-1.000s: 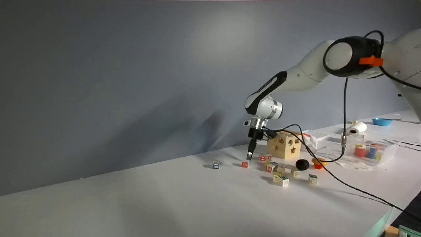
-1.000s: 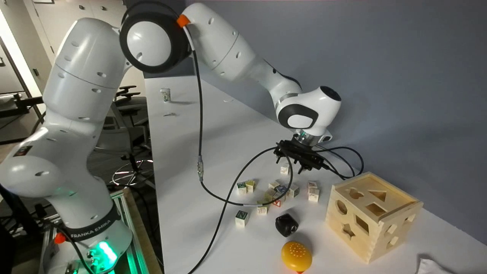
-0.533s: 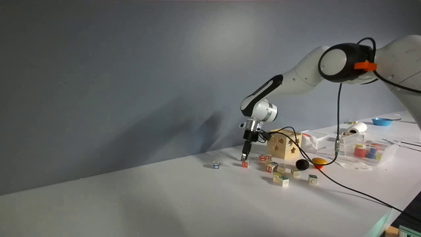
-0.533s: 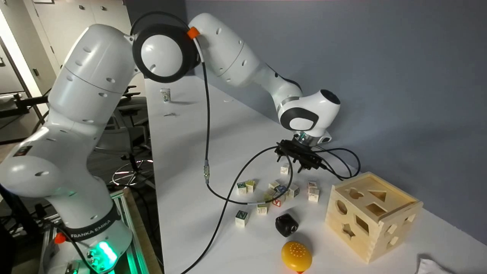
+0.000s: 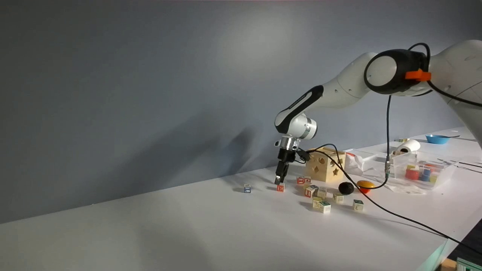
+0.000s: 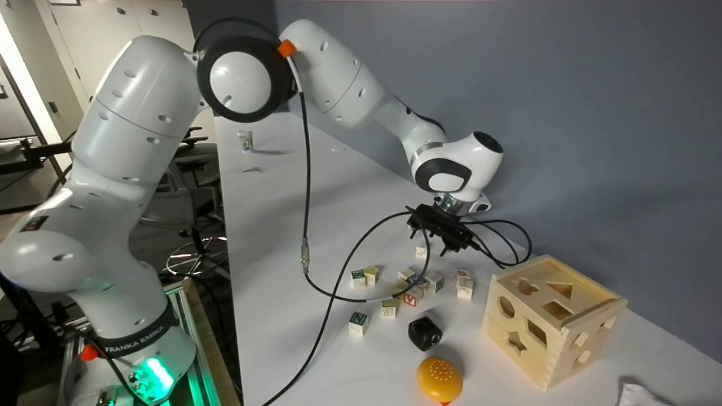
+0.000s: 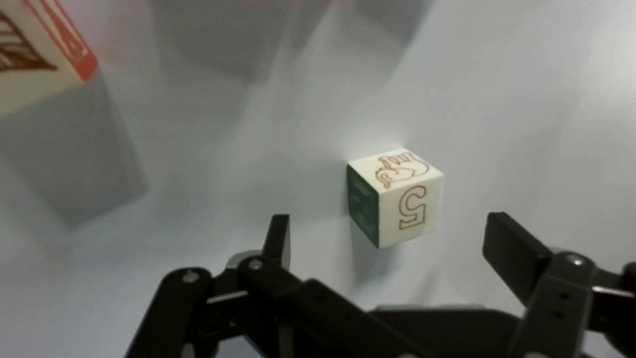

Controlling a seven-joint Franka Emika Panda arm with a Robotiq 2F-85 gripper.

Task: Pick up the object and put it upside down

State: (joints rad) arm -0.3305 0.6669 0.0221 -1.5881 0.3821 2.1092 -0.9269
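The 2 fingers are wide apart, holding nothing. The number-5 block sits just past them, left of the wooden shape-sorter box. If they pinch too high, it could slip.

In the wrist view, a small cream wooden cube with a dark green side bears the numeral 5, outlined in reddish brown. In an exterior view, a dark grey band around the foot of the white robot arm reads "FRANKA EMIKA" in pale capitals. Letters on the other small painted wooden cubes are too small to read surely.
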